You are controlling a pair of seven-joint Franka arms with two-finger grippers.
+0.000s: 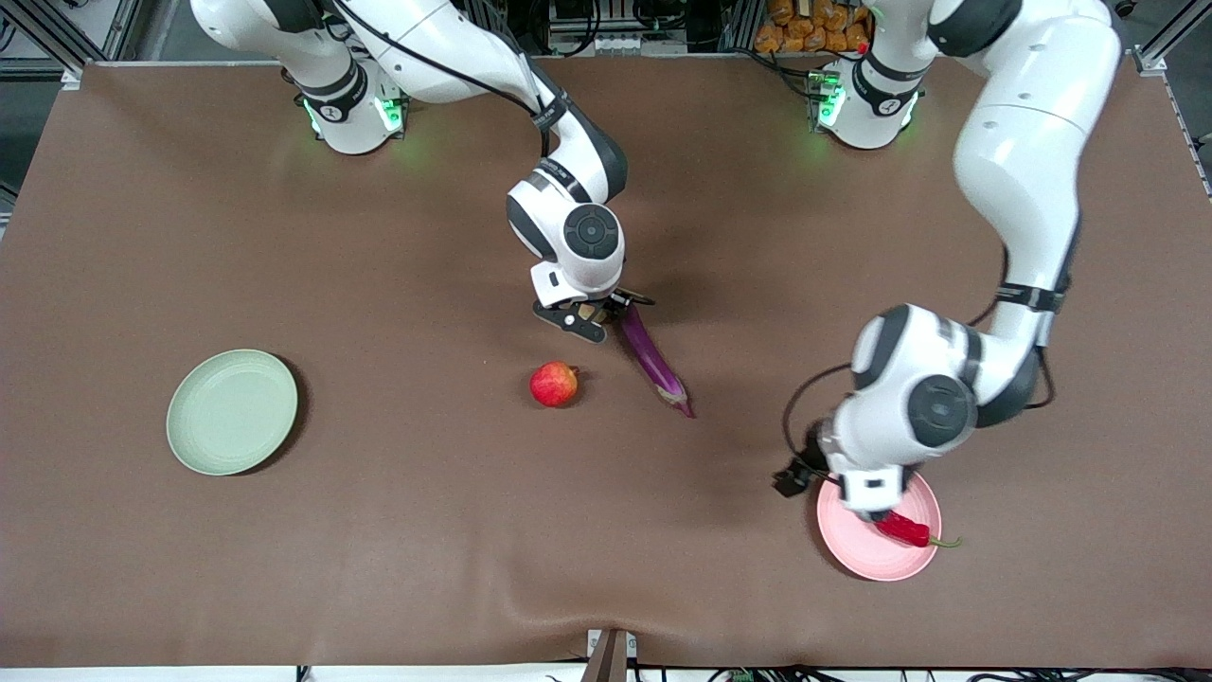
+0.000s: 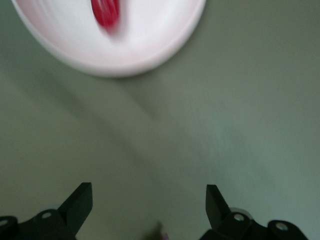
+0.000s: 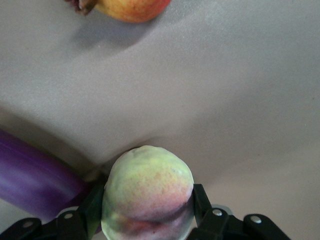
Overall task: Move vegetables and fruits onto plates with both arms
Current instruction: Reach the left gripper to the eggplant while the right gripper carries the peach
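My right gripper [image 1: 589,317] [image 3: 147,200] sits low at the middle of the table, shut on the fuzzy pink-green peach [image 3: 147,187]. The purple eggplant [image 1: 651,360] [image 3: 30,175] lies right beside the peach. The red pomegranate [image 1: 554,384] [image 3: 132,7] rests a little nearer the front camera. My left gripper [image 1: 876,507] [image 2: 149,200] hangs open and empty above the edge of the pink plate [image 1: 862,554] [image 2: 150,45]. The red chili [image 1: 906,530] [image 2: 106,12] lies on that plate. The mint green plate [image 1: 232,412] holds nothing.
The brown cloth covers the whole table, with a slight wrinkle near the front edge [image 1: 530,587]. The green plate is toward the right arm's end, the pink plate toward the left arm's end. Both bases [image 1: 350,114] stand along the back.
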